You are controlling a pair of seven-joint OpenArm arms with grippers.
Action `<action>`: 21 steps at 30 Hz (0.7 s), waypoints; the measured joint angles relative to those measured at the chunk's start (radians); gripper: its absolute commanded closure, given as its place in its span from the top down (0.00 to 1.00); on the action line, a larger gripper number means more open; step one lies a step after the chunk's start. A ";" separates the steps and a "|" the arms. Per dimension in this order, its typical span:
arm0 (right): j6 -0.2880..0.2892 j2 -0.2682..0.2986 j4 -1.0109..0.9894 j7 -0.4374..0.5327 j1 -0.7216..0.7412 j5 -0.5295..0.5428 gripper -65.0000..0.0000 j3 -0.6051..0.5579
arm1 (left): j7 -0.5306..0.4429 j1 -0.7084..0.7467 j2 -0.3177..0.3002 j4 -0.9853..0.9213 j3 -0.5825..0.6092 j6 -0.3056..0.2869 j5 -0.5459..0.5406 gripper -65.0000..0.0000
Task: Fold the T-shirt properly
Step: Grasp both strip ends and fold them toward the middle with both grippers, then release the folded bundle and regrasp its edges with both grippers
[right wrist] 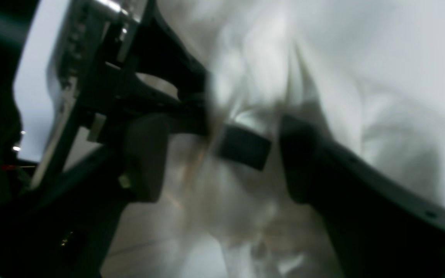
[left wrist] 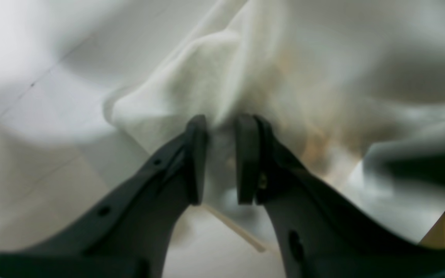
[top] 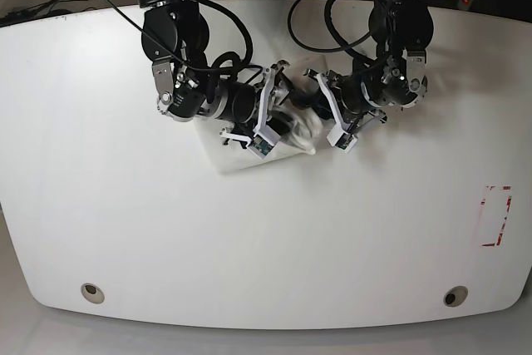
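Left end effector (left wrist: 220, 158) clamps T-shirt (left wrist: 222, 77); right end effector (right wrist: 214, 154) released; no legible writing.

Quick headcount: one shirt (top: 301, 132), white and bunched up near the back edge of the table (top: 249, 239), roughly mid-width. Two arms over it, so two grippers, the left one (left wrist: 221, 125) and the right one (right wrist: 222, 154). Each has two dark fingers, four total. Two round holes in the table, one (top: 93, 292) near the front left corner, one (top: 454, 296) near the front right. One red-marked rectangle (top: 495, 215) by the right edge.
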 measured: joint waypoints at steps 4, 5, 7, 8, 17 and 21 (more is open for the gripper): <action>0.000 0.000 -0.002 0.000 -0.003 0.000 0.78 -0.001 | 0.000 0.000 0.000 0.000 0.000 0.000 0.000 0.18; 0.000 0.000 -0.002 0.000 -0.003 0.000 0.78 -0.001 | 0.000 0.000 0.000 0.000 0.000 0.000 0.000 0.18; 0.000 0.000 0.000 0.000 -0.003 -0.001 0.78 -0.001 | 0.000 -0.002 0.000 0.000 0.000 0.000 0.000 0.18; 0.000 0.003 0.004 0.000 -0.005 0.000 0.78 -0.001 | 0.000 -0.002 0.000 0.000 0.000 0.000 0.000 0.18; 0.005 0.109 0.219 0.008 -0.051 0.005 0.78 0.005 | 0.000 -0.002 0.001 0.113 -0.002 -0.004 -0.001 0.18; 0.004 0.137 0.220 0.003 -0.068 0.000 0.78 0.000 | -0.001 0.019 -0.006 0.234 -0.006 -0.007 -0.007 0.18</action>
